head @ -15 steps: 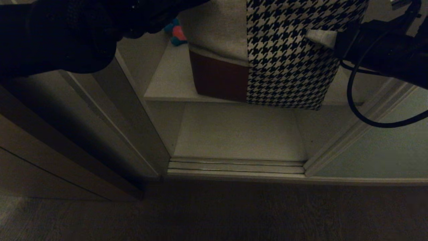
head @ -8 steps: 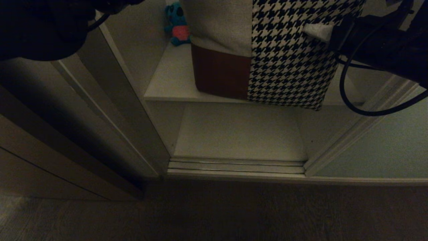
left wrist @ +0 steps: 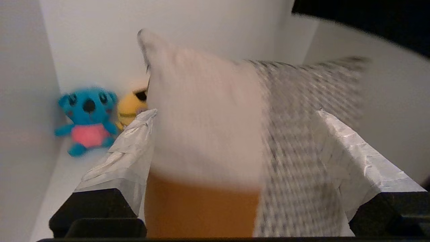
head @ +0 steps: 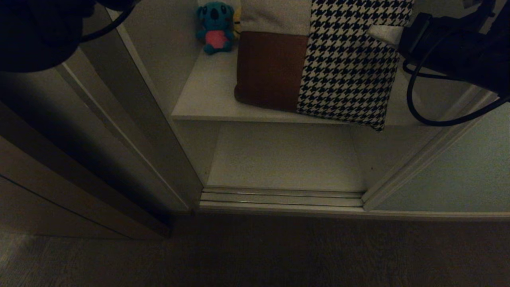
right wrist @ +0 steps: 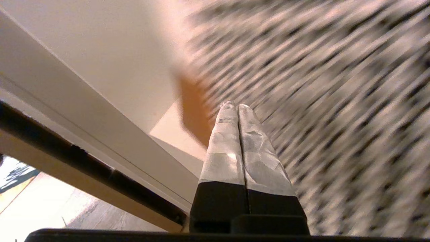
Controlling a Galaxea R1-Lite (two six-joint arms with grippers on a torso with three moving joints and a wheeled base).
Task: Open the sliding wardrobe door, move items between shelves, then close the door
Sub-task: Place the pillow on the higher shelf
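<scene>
Patchwork cushion (head: 318, 63) has tipped back from upright and now leans on the upper shelf (head: 207, 95), beside the blue plush toy (head: 215, 26). Left pincer (left wrist: 235, 148) spread wide, released around it; right pincer (right wrist: 237, 111) clenched, empty. Placement is still under way; sliding wardrobe door (head: 458, 175) stands open.

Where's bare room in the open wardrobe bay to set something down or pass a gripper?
Lower shelf, between the side walls and behind the floor track, is bare across its width. On the upper shelf, a free strip lies between the left wall and the patchwork cushion, in front of the blue plush. The right side is crowded: cushion plus right gripper.
</scene>
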